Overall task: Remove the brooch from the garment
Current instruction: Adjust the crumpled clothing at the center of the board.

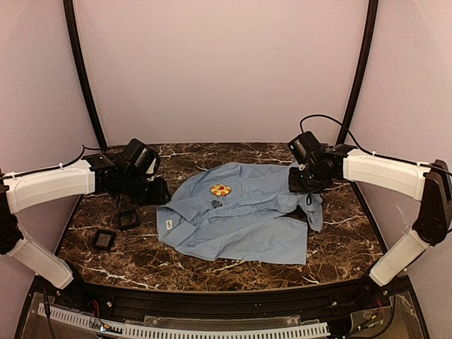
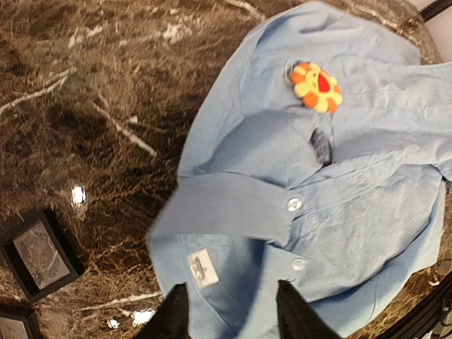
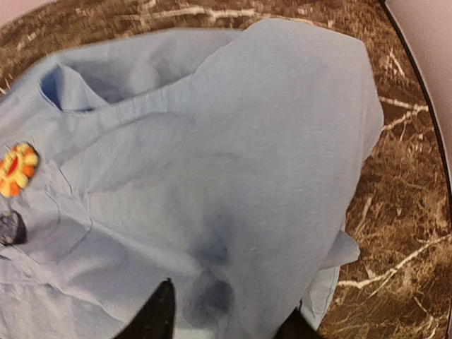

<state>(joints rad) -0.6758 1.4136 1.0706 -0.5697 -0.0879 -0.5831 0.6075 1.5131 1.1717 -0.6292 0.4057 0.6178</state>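
**Brooch on shirt, both grippers released and clear of it**

- Garment is spread flat on the marble table, collar toward 9 o'clock in the top view.
- Brooch is seen pinned on the upper chest, petals facing up. A small dark patch sits just beside it at 6 o'clock.
- Left gripper is held off the shirt's 9 o'clock edge, by the collar. From it the brooch lies at about 3 o'clock, well apart.
- Left wrist view: the fingers are spread, nothing between them, over the collar band near a white label. The brooch is found at 1 o'clock from them, far up the frame.
- Right gripper is placed over the shirt's 3 o'clock side. From it the brooch lies at about 9 o'clock, well apart.
- Right wrist view: the jaws are parted over plain fabric. Contact with the cloth cannot be told. The brooch is noted at 10 o'clock, at the frame's edge.
- Two black square pads lie on bare table at 7 o'clock from the left gripper.
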